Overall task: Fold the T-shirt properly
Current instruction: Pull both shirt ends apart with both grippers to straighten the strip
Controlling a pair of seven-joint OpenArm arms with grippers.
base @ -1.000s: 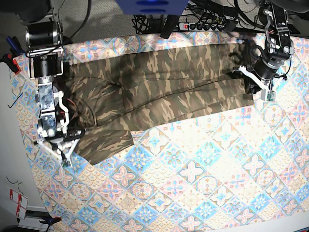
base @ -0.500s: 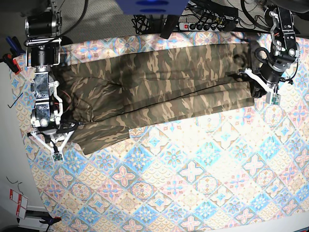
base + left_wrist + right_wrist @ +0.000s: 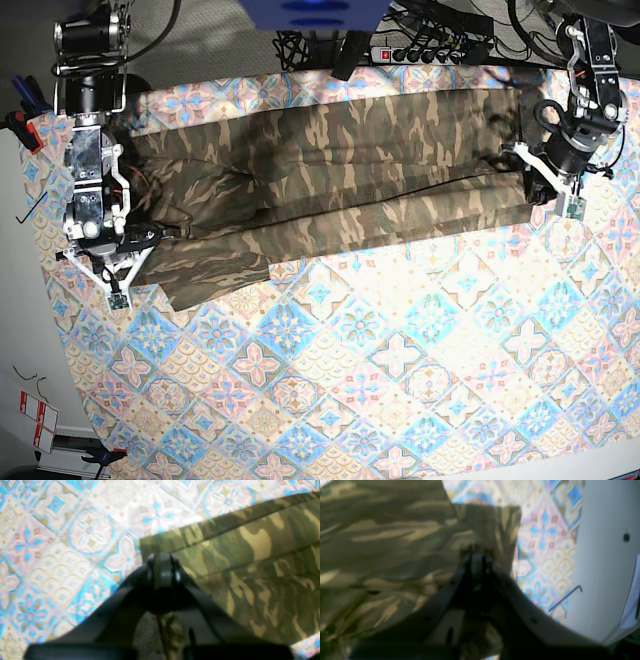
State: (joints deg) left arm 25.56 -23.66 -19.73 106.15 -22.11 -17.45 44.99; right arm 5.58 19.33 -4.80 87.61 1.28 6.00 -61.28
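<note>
The camouflage T-shirt [image 3: 340,170] lies stretched in a long band across the far part of the tile-patterned tablecloth [image 3: 400,360]. At the band's right end in the base view, my left gripper [image 3: 537,190] is shut on the shirt's hem corner; the left wrist view shows its closed tips [image 3: 162,563] pinching that corner of the T-shirt [image 3: 250,562]. My right gripper [image 3: 148,242] is at the band's left end, shut on a fold of fabric. In the right wrist view its tips [image 3: 476,555] bite the T-shirt [image 3: 395,535], which hangs lifted off the cloth.
A power strip [image 3: 420,52] and cables run along the table's far edge. A hex key [image 3: 30,207] lies on the white surface left of the cloth, also seen as hex key [image 3: 566,596]. Red-and-white cards [image 3: 35,415] sit lower left.
The right gripper has pulled its end of the shirt toward the far edge and outward, drawing the lower flap up. The left gripper has shifted outward to the right, stretching the shirt.
</note>
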